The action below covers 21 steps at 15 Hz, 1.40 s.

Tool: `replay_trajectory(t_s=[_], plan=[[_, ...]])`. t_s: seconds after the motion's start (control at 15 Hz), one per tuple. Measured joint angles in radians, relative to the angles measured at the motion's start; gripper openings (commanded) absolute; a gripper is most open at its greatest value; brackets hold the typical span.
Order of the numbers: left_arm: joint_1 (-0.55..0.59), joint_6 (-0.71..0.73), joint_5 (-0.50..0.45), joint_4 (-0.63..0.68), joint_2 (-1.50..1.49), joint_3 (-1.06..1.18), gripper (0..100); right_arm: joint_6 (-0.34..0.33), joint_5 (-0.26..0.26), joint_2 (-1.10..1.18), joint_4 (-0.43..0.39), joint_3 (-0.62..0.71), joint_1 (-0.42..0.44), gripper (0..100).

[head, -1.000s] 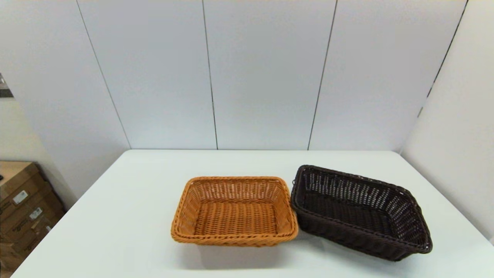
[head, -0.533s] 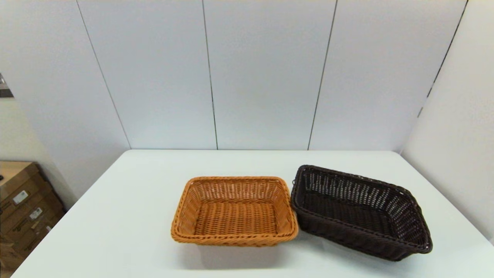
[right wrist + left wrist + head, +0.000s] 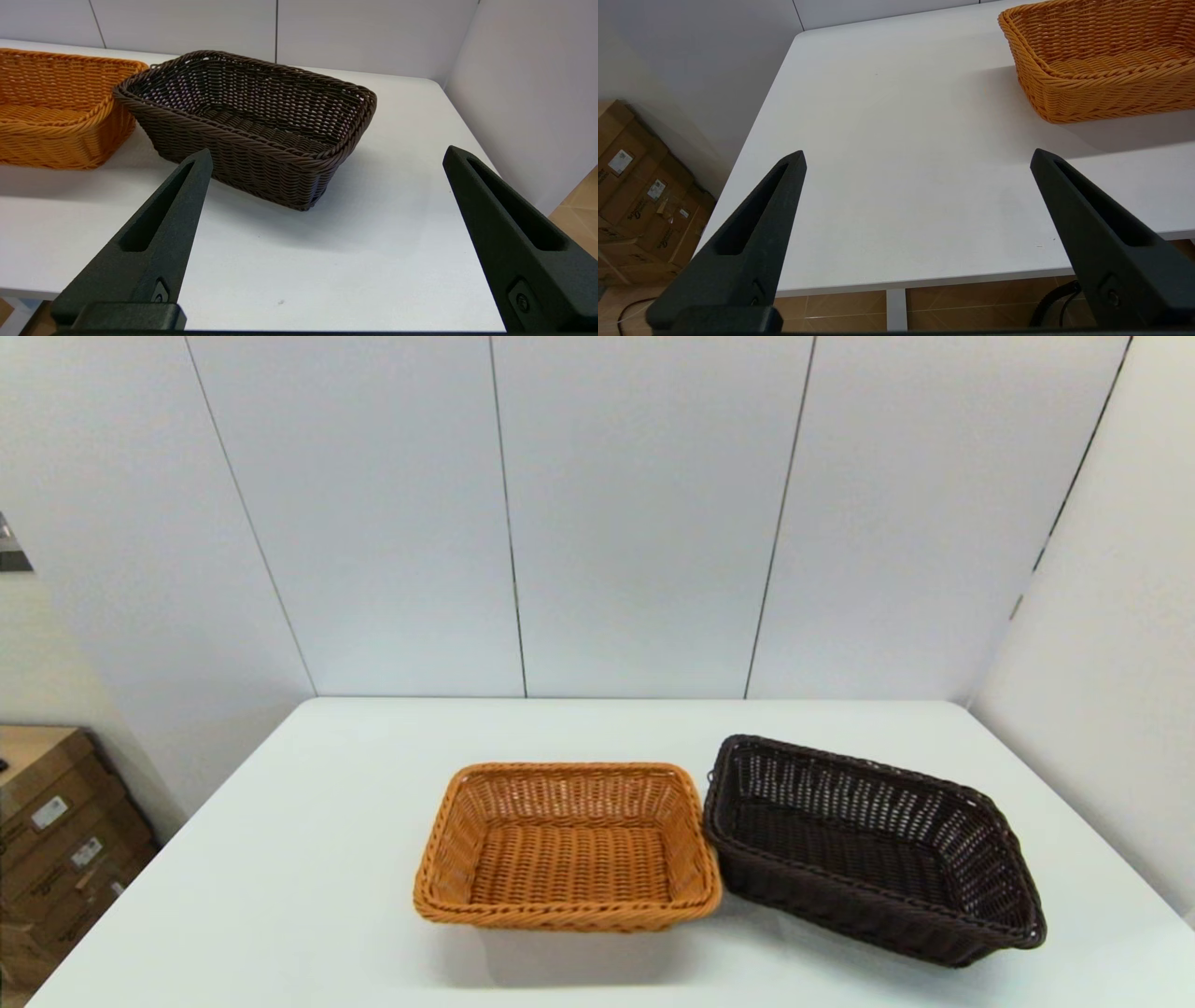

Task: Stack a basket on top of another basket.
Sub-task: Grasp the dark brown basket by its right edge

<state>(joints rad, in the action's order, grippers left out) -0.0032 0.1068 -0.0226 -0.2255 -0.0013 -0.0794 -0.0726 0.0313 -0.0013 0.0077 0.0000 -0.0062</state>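
The dark basket [image 3: 873, 849] sits on the right half of the white table [image 3: 308, 859], turned at an angle so one corner points toward the near right edge. The tan basket [image 3: 568, 845] sits squarely near the table's middle, just left of it. The dark basket's near left corner meets the tan basket's right rim; whether they actually touch cannot be told. Both baskets stand upright on the table top with nothing inside them, and neither is on the other. Neither arm shows in the head view. The left gripper [image 3: 917, 156] hangs off the near left edge of the table with its fingers spread wide and nothing between them; the tan basket lies well beyond it, to the right. The right gripper [image 3: 327, 154] hangs off the near right edge, also spread wide and holding nothing, with the dark basket on the table ahead of it. Cardboard boxes [image 3: 56, 840] are stacked on the floor left of the table.
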Motion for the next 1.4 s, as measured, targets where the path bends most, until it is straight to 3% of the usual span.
replay_trajectory(t_s=[0.67, 1.4], plan=[[0.0, 0.0, 0.0, 0.0, 0.0, 0.0, 100, -0.001, 0.002, 0.0, -0.001, 0.0, 0.0, 100], [0.0, 0.0, 0.0, 0.0, 0.0, 0.0, 100, -0.045, 0.013, 0.003, 0.01, -0.002, 0.0, 100]])
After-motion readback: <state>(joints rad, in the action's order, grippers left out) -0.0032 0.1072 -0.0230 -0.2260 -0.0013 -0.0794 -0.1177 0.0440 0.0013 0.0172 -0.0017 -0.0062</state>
